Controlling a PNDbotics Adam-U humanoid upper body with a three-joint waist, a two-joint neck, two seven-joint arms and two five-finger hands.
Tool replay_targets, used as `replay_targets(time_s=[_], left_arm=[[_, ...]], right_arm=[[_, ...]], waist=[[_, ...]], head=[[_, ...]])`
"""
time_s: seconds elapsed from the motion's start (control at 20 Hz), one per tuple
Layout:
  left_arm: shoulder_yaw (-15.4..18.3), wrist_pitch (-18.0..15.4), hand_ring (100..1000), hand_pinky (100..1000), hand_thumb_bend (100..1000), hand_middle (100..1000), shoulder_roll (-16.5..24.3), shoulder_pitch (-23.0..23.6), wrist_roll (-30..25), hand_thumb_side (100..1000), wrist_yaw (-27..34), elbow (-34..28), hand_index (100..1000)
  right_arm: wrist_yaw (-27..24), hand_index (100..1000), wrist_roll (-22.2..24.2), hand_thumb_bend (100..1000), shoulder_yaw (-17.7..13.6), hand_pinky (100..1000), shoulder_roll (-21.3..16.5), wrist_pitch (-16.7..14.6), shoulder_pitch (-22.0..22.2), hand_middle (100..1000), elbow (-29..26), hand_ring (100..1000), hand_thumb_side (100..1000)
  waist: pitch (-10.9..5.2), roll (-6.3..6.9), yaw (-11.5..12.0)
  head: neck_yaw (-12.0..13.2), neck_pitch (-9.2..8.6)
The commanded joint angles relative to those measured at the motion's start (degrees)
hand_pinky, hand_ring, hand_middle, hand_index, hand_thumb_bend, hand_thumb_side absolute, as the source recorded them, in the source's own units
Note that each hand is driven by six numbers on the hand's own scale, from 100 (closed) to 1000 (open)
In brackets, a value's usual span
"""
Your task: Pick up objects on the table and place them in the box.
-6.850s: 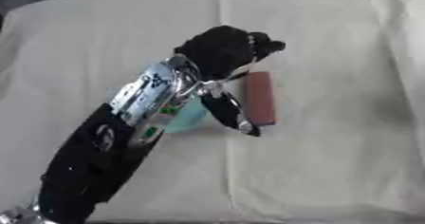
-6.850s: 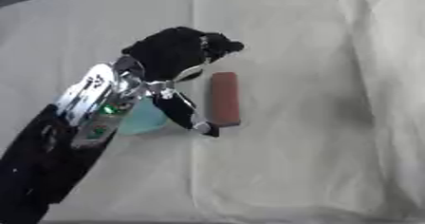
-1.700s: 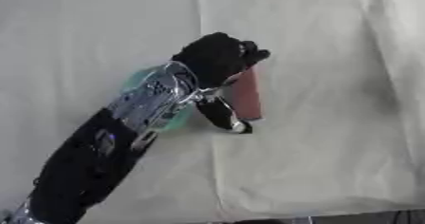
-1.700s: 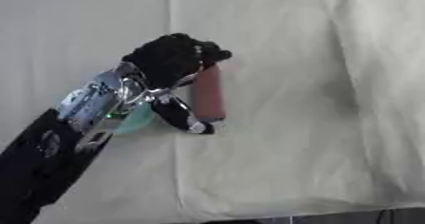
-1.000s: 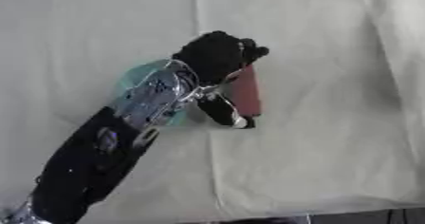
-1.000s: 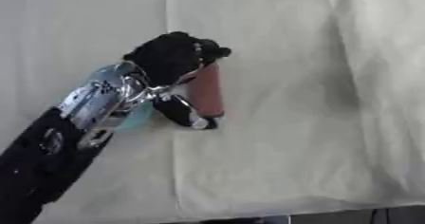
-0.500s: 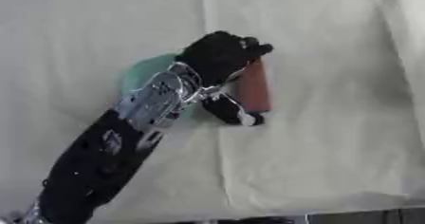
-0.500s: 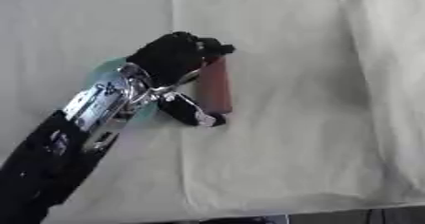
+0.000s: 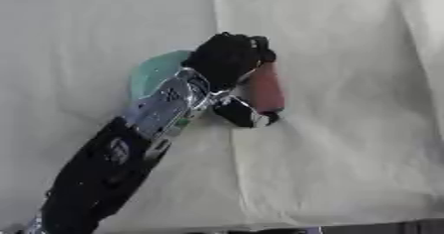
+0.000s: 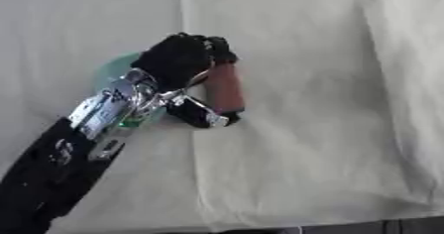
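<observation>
The black left arm with silver joints (image 9: 130, 148) reaches in from the lower left over the cream cloth-covered table (image 9: 347, 144). Its left hand (image 9: 227, 62) is curled around one reddish-brown rectangular block (image 9: 266, 88), thumb below, fingers over the top end. Behind the wrist lies one pale green rounded object (image 9: 154, 70), seemingly a bowl, partly hidden.

Cloth (image 9: 347, 144): spread over the table, under everything else.
Left hand (image 9: 227, 59): placed near the middle, its arm entering from the lower left corner.
Block (image 9: 265, 87): set lengthwise on the cloth, just right of the left hand, enclosed between the curled fingers and the thumb.
Round object (image 9: 156, 69): lying on the cloth left of the block, partly hidden behind the forearm.
</observation>
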Motion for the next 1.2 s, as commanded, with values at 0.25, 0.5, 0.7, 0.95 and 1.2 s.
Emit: replay_targets(time_s=[0.25,0.5,0.7,0.95,1.2], left_arm=[[0.21,1.30,411,286,100,432,2.36,-0.79,2.42,115,1.63,-1.22,526],[-0.04,2.19,392,235,100,420,3.76,-2.13,2.12,138,9.09,-3.04,512],[1.30,3.65,385,217,100,414,6.18,-3.96,2.99,143,21.34,-5.05,504],[4.02,3.50,388,240,100,429,9.49,-5.75,4.38,142,26.42,-5.20,516],[6.17,2.82,431,293,138,452,14.39,-5.07,4.06,152,26.99,-5.21,530]], right_arm=[[-0.18,810,0.30,100,-0.15,398,-0.89,-0.01,0.00,871,-0.63,609,491],[-0.05,810,0.38,100,-0.14,398,-0.75,0.11,0.78,871,-0.54,609,494],[0.02,810,0.53,100,-0.07,398,-0.64,0.25,1.79,871,-0.48,608,496],[0.07,809,0.70,100,0.01,399,-0.51,0.38,2.68,870,-0.49,609,497],[0.21,808,0.67,100,-0.02,399,-0.57,0.48,3.14,870,-0.63,608,499]], waist=[[-1.47,-0.54,-0.12],[-2.78,-0.44,0.23],[-4.17,-0.38,0.96],[-5.48,-0.34,1.61],[-6.24,-0.12,2.22]], head=[[0.57,-0.21],[-0.09,-0.21],[-1.41,-0.21],[-2.05,-0.21],[-1.99,-0.21]])
